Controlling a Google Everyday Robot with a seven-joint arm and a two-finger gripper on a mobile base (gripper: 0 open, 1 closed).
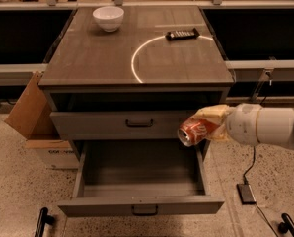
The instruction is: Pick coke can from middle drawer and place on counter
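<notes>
My gripper (203, 126) is shut on the coke can (194, 130), a red can with white lettering held tilted, its silver end facing down-left. It hangs in the air in front of the right end of the closed upper drawer front, above the right side of the open middle drawer (141, 172). The drawer is pulled out, and the part of its grey floor that shows is bare. The counter (97, 58), with its bright white arc line, lies above and behind the can.
A white bowl (108, 17) sits at the counter's back left and a black-wrapped snack bar (182, 34) at its back right. A cardboard box (32, 117) stands left of the cabinet. A cable and a black adapter (246, 193) lie on the floor at right.
</notes>
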